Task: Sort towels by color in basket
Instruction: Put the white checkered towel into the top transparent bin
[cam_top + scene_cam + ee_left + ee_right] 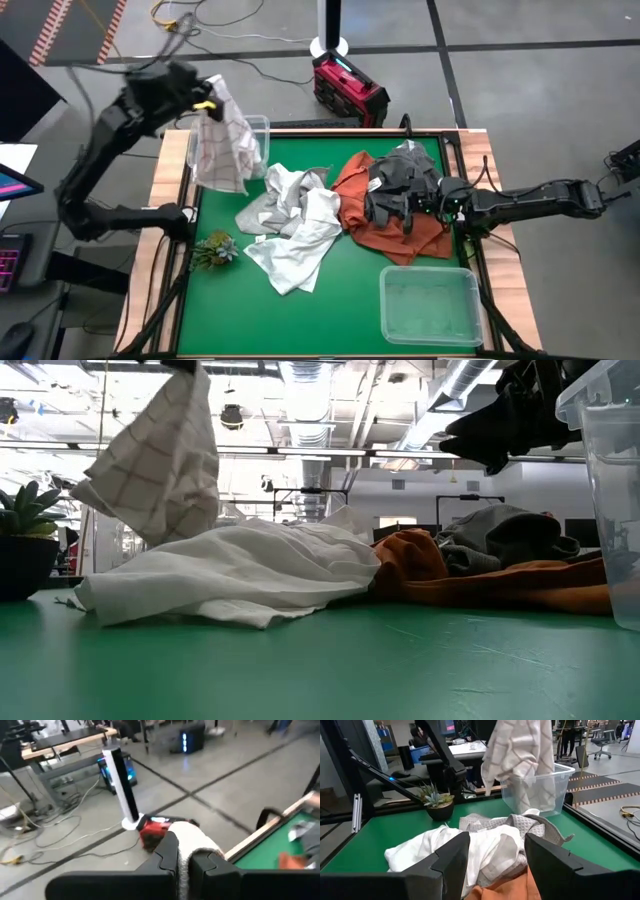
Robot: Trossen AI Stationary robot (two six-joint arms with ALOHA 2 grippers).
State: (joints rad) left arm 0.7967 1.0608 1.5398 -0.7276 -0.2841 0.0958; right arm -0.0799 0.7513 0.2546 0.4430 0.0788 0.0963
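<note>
The left end effector point(205, 100), at about ten o'clock on the green counter point(350, 300), is clamped on a soft checked towel point(222, 145) that hangs over a clear plastic bin point(258, 128). The step looks like dropping it in; next would be lowering and releasing. The right end effector point(400, 205), fingers apart, hovers at three o'clock over crumpled rust orange point(400, 238), dark grey point(412, 165) and white towels point(300, 245).

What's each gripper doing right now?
Left gripper: shut on the checked towel, lifted.
Right gripper: open, over the rust orange towel.
</note>
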